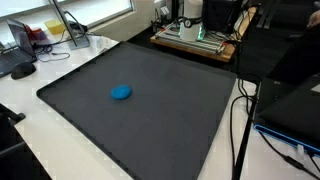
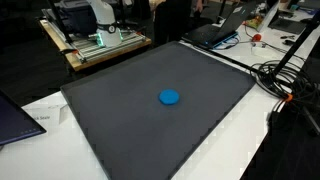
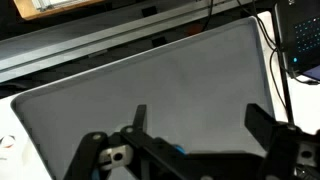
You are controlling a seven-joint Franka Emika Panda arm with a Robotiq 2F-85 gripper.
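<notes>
A small round blue object lies flat near the middle of a large dark grey mat in both exterior views. In the wrist view my gripper hangs above the mat, its two black fingers spread wide with nothing between them. A sliver of the blue object peeks out just behind the gripper's body, below the gap between the fingers. The gripper does not show in either exterior view.
A wooden platform with equipment stands past the mat's far edge. Black cables run along one side of the mat. Laptops and a mouse sit on the white table around it.
</notes>
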